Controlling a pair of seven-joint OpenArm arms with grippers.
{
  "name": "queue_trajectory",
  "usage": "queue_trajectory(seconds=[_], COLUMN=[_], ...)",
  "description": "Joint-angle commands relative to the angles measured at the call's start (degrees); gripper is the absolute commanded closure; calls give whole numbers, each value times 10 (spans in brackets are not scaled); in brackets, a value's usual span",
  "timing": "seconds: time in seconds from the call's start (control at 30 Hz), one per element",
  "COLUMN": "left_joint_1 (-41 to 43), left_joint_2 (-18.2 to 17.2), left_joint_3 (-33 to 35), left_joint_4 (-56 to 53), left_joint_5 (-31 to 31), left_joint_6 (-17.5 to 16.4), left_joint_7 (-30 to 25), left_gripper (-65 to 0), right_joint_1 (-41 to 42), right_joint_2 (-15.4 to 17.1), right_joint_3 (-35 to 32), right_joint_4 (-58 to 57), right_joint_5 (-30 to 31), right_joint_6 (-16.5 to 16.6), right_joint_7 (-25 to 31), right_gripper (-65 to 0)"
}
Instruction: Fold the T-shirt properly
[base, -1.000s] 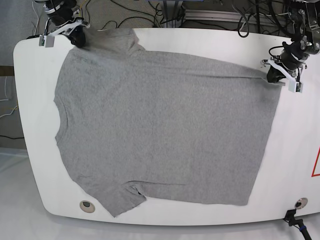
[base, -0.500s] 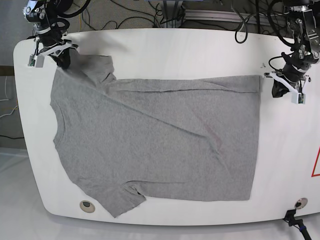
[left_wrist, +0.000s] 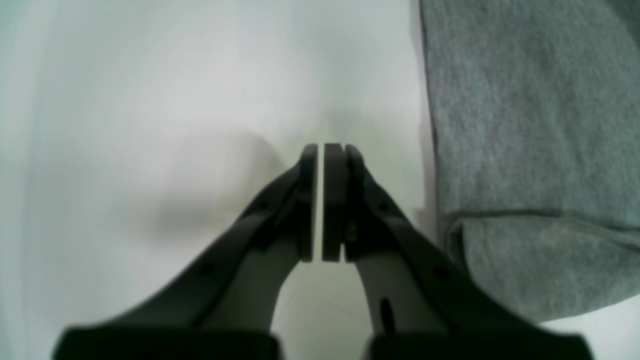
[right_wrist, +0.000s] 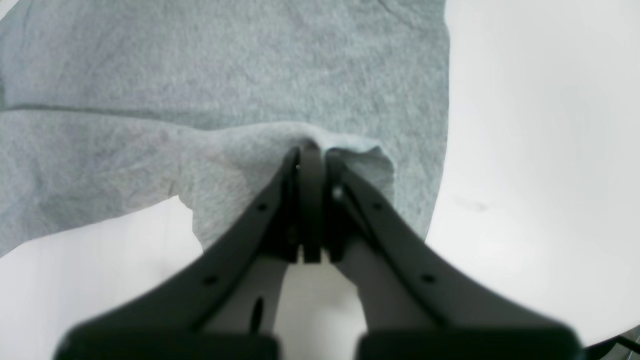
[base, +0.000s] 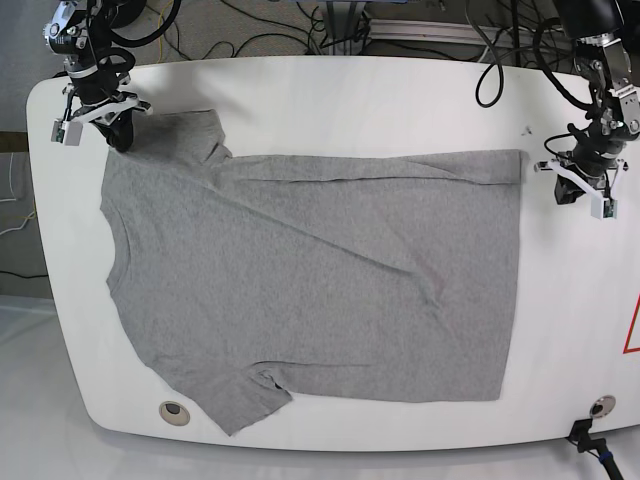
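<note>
Right gripper (base: 121, 141) - fingertips together, clamped on the T-shirt (base: 330, 270) at its far-left corner, base view. Right wrist view shows the pinched cloth as a raised ridge at the tips, with a small flap hanging to one side. Left gripper (base: 567, 192) - fingertips together, nothing between them, over bare tabletop just off the shirt's far-right corner, not touching it.

T-shirt is grey, spread across most of the white table (base: 575, 320), base view. Far edge has a narrow folded-looking strip running left to right. A long diagonal crease goes from the clamped corner down toward the right half, ending in soft wrinkles. Far-left piece sticks out past the far edge, beside the right gripper. Near-left piece juts toward the near table edge, bunched where it meets the body. Right edge runs fairly straight down to the near-right corner.

Two round fittings sit near the table's near edge, one left (base: 174, 413), one right (base: 602, 407). Black clamp-like part (base: 590, 440) at the near-right edge. Dark cables (base: 265, 38) lie beyond the far edge. Bit of red outline (base: 630, 330) at far right of frame.
</note>
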Motion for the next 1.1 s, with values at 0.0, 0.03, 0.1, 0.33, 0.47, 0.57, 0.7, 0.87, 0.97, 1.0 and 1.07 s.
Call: queue_trajectory(seconds=[0.0, 0.03, 0.1, 0.33, 0.47, 0.57, 0.7, 0.87, 0.97, 1.0, 1.07], left_joint_1=[-7, -6, -6, 15, 25, 28, 42, 59, 72, 76, 83], left_joint_2=[-11, -12, -12, 7, 7, 7, 7, 7, 7, 7, 8], left_joint_3=[-4, -4, -4, 1, 1, 0, -1, -1, -1, -1, -1], left_joint_4=[12, 14, 15, 12, 31, 46, 72, 103, 135, 145, 161], left_joint_5=[-16, -18, -25, -24, -24, -24, -24, -24, -24, -24, -25], left_joint_6=[1, -1, -1, 0, 0, 0, 0, 0, 0, 0, 0], left_joint_7=[-10, -9, -8, -4, -4, -4, -4, -5, -5, -5, -5], left_gripper=[-25, -53, -113, -193, -193, -193, -193, -194, -196, -196, -197], right_joint_1=[0, -2, -1, 3, 3, 3, 3, 3, 6, 6, 6], right_joint_2=[8, 8, 8, 4, 3, 2, 1, 1, 1, 1, 1], right_joint_3=[4, 4, 4, -3, -2, -2, -3, -3, -3, -3, -3], right_joint_4=[13, 12, 14, 2, 1, 1, 1, 1, 1, 0, 0], right_joint_5=[9, 8, 10, -8, -8, -8, -8, -8, -8, -8, -8], right_joint_6=[2, 2, 3, -1, -1, -1, -1, -1, -1, -1, -1], right_joint_7=[16, 15, 16, 5, 5, 5, 5, 5, 5, 5, 5], right_gripper=[0, 0, 0, -19, -19, -19, -19, -19, -19, -19, -19])
